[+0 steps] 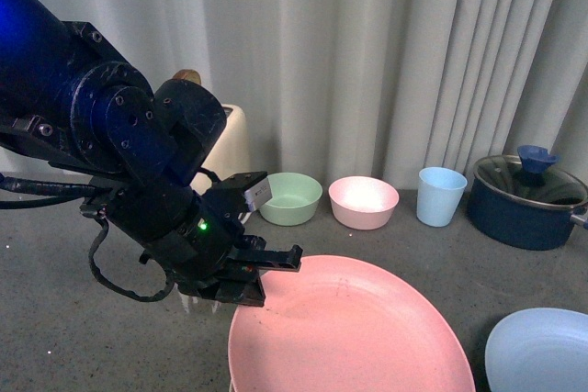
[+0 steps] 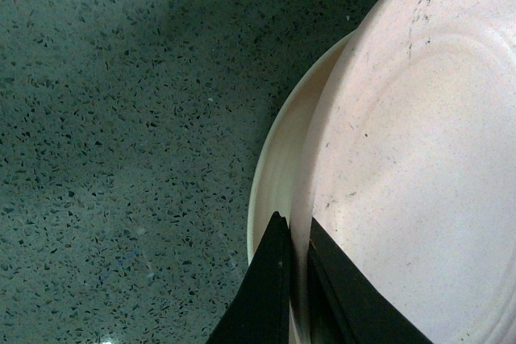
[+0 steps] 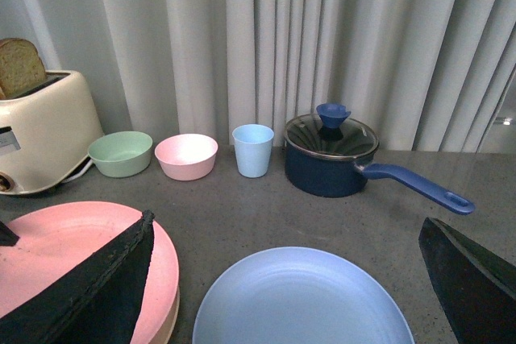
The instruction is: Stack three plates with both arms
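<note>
Pink round matte plate (image 1: 358,337): rim pinched by left gripper (image 2: 294,231), lined up over cream round plate (image 2: 278,167).
Right gripper (image 3: 286,227): spread wide, ready above light blue round plate (image 3: 302,304).

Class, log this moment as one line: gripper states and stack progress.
left gripper: shut on pink plate rim | pink plate: over cream plate | right gripper: open, empty | blue plate: unstacked

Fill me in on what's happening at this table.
The left gripper is shut on the rim of the pink plate, which sits over the cream plate. The right gripper is open, pointed toward the light blue plate, which lies alone on the table, not yet stacked.
</note>
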`<state>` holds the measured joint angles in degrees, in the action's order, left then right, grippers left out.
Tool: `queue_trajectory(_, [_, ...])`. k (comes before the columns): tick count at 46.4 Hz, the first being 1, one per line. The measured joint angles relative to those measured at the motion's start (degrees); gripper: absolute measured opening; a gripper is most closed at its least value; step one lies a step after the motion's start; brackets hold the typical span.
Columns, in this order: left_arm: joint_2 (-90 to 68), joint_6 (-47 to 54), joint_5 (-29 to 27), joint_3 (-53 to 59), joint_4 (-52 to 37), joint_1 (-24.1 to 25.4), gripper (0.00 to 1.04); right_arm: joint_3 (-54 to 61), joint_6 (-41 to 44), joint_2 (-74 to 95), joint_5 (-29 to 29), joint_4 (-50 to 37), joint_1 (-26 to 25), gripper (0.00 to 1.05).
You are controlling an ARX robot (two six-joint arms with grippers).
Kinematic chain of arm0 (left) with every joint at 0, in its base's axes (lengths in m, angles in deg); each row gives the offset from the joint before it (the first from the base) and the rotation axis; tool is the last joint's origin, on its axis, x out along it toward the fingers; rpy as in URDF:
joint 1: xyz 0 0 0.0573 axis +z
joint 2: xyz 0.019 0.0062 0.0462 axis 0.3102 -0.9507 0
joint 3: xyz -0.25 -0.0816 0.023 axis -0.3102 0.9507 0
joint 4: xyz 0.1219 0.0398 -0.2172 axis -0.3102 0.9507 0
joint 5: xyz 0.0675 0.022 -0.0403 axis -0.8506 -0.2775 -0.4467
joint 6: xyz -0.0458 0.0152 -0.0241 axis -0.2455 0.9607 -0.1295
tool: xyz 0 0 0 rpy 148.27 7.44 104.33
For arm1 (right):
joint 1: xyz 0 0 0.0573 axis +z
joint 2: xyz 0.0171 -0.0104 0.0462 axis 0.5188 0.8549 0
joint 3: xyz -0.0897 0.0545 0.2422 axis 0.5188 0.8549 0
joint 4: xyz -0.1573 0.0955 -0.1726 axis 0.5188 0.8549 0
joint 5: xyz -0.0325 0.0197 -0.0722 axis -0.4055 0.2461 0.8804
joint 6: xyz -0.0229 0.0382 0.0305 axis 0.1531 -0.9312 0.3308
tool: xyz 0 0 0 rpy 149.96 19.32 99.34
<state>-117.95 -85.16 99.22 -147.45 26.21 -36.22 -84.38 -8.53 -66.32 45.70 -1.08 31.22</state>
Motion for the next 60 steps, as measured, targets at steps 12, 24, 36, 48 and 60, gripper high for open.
queue_trajectory(12, [-0.2, 0.04, -0.61, 0.7, -0.77, 0.0, 0.03, 0.0, 0.0, 0.0, 0.0, 0.0, 0.0, 0.97])
queue_trajectory(24, [-0.2, 1.01, -1.14, 0.79, -0.31, 0.15, 0.03, 0.0, 0.0, 0.0, 0.0, 0.0, 0.0, 0.97])
queue_trajectory(36, [-0.13, 2.49, -0.85, 1.16, 1.29, 0.17, 0.28, 0.0, 0.0, 0.0, 0.0, 0.0, 0.0, 0.97])
queue_trajectory(48, [2.05, 2.47, 0.81, 1.16, 1.99, 0.61, 0.73, 0.0, 0.0, 0.0, 0.0, 0.0, 0.0, 0.97])
queue_trajectory(60, [11.28, 4.87, -0.24, 3.56, -2.73, 2.47, 0.97, 0.0, 0.0, 0.0, 0.0, 0.0, 0.0, 0.97])
